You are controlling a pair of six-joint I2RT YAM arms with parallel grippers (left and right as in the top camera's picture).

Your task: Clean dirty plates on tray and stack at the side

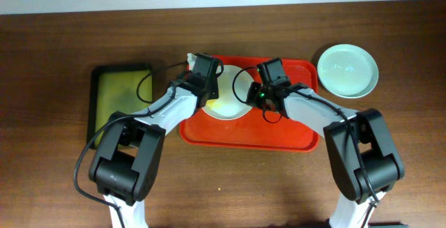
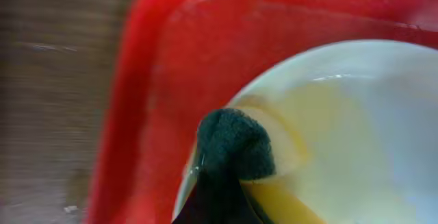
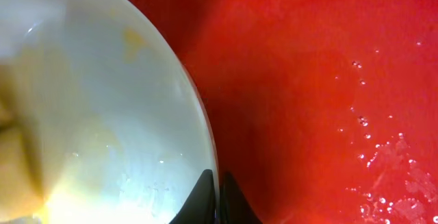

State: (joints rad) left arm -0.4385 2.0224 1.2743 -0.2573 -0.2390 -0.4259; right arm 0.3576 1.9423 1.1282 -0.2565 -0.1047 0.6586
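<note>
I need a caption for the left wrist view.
Dark green sponge rests on yellow-smeared round white plate in red plastic tray.

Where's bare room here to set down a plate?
Bare wood: the strip behind both trays, the left end beyond the black-rimmed tray, the front patch below the red tray between the arm bases. Crowded: the white plate, its rim pinched by the right gripper, the left gripper pressing a sponge on it.

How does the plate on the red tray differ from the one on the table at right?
The white plate lies on the red tray; the mint plate on the table beside it. The white plate has yellowish smears; the mint plate looks clean. The right gripper pinches the white plate's rim, the left gripper holds a dark green pad on it; the mint plate is untouched. Both are round, shallow.
</note>
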